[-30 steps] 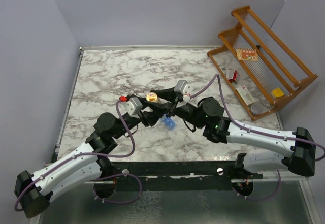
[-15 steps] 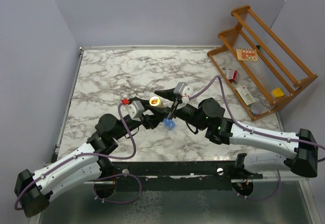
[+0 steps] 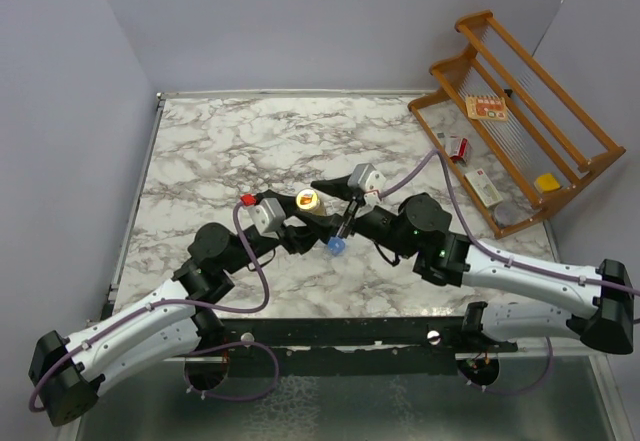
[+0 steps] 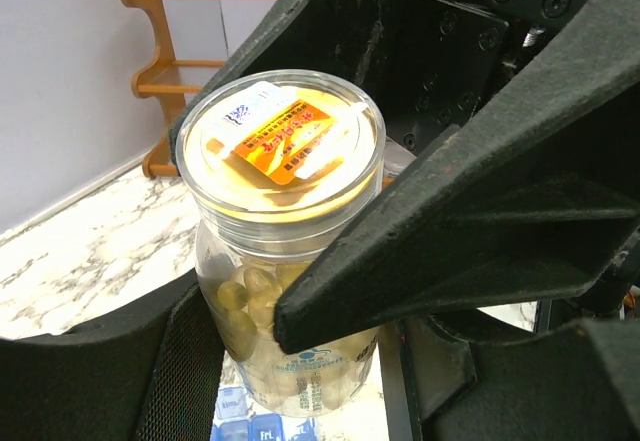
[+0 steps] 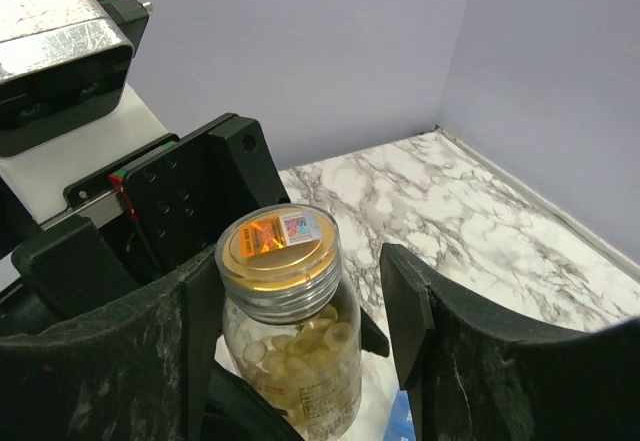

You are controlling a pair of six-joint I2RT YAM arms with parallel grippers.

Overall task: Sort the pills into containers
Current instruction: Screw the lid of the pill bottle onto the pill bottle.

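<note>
A clear pill bottle (image 3: 308,199) with a gold lid (image 4: 280,141) is held upright off the table, with my left gripper (image 3: 303,216) shut on its lower body. Yellowish pills (image 5: 300,346) fill it. My right gripper (image 5: 300,281) stands open around the bottle's neck. Its left finger (image 5: 190,331) is close against the glass and its right finger (image 5: 410,301) stands clear of it. Part of the blue containers (image 3: 336,247) shows on the marble table below the bottle, and its lids (image 4: 250,426) peek out under the bottle's base.
A wooden rack (image 3: 520,111) stands at the back right with small boxes and packets on it. The marble table (image 3: 220,141) is bounded by purple walls at the left and back. Both arms cross over its near middle.
My right gripper's jaws have spread apart from the bottle's lid. The bottle and both grippers have shifted slightly right and toward the near edge.
</note>
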